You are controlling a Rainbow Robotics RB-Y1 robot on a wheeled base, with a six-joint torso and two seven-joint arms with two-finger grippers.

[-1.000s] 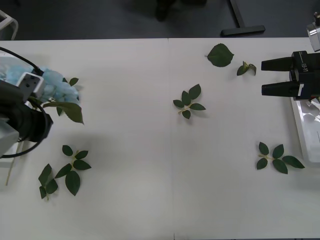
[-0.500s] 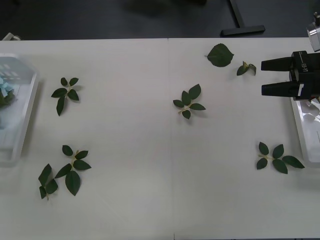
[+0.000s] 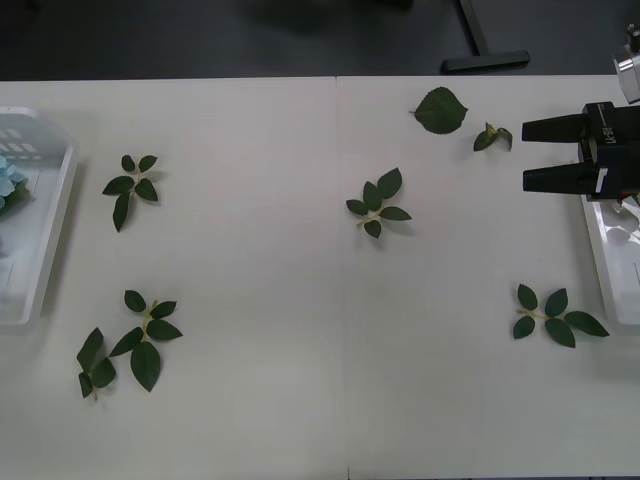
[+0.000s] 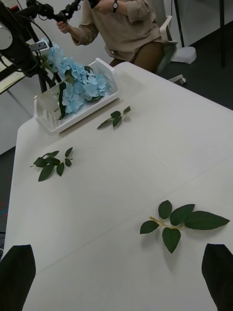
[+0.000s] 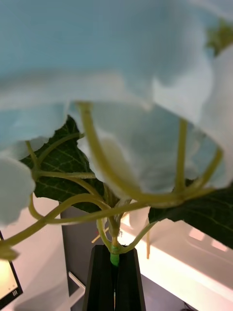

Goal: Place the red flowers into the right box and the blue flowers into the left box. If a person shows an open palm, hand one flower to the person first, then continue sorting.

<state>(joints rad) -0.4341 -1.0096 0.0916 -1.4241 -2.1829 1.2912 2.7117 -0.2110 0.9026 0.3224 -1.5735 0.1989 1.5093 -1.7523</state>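
Note:
My left gripper (image 5: 115,272) is shut on the green stem of a blue flower (image 5: 121,73), whose pale petals spread wide just above the fingers. More blue flowers (image 4: 82,85) lie in the left box (image 4: 73,114), the slotted tray at the table's far left (image 3: 55,215); a bit of them shows there (image 3: 8,180). My right gripper (image 3: 524,155) hovers open with nothing in it at the table's right, beside the right box (image 3: 603,260). Its two black fingers stand at the corners of the right wrist view (image 4: 116,286). The red flowers are out of view.
Loose green leaf sprigs lie scattered on the white table: one at the centre (image 3: 377,203), three at the left (image 3: 130,183) (image 3: 125,343), one by the right box (image 3: 555,315), two at the back (image 3: 442,109). A person (image 4: 126,29) sits beyond the left box.
My left arm, holding the blue flower over the table's left edge a second ago, has drawn away leftwards out of the front view, uncovering the left box. The right arm has not moved.

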